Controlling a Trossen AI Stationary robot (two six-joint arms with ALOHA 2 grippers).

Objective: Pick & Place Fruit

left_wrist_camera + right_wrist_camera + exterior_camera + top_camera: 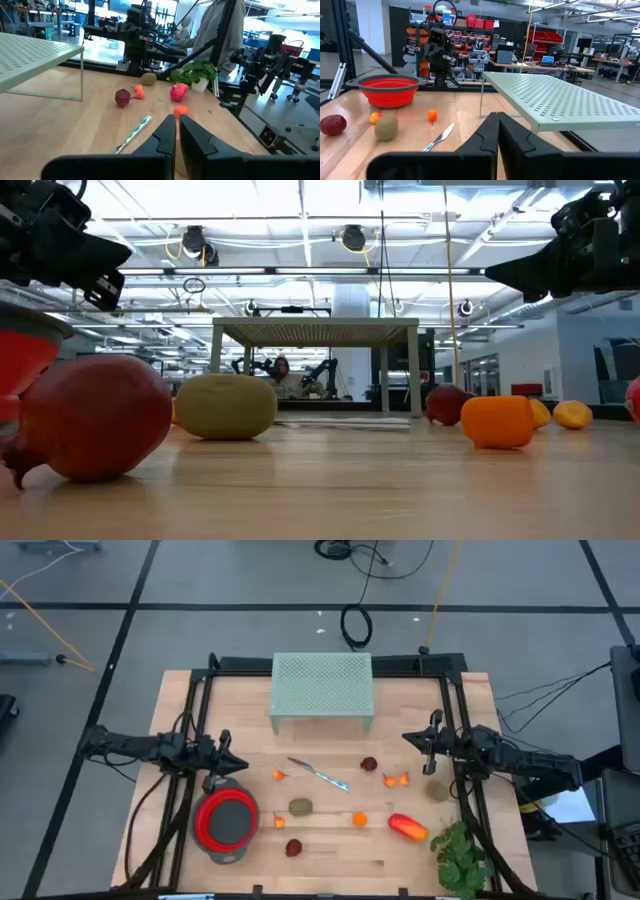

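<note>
- Lay scattered across the pale wooden tabletop (200,700): glossy toy fruit (407,827), round, oval and oblong.
- Stood behind: perforated pale-green metal rack (322,683); nearby, silver knife (320,775), red collapsible bowl (226,820), leafy plant (462,855).
- Pointed diagonally: longer red-orange piece.
- Hovered at opposite edges with jaws clenched on nothing: left gripper (232,762), right gripper (410,740).

In the low view, the red bowl (22,365) and a dark red fruit (95,418) beside it are cut off by the edge; the person (283,372) beyond the rack (315,330) is too small to tell.
</note>
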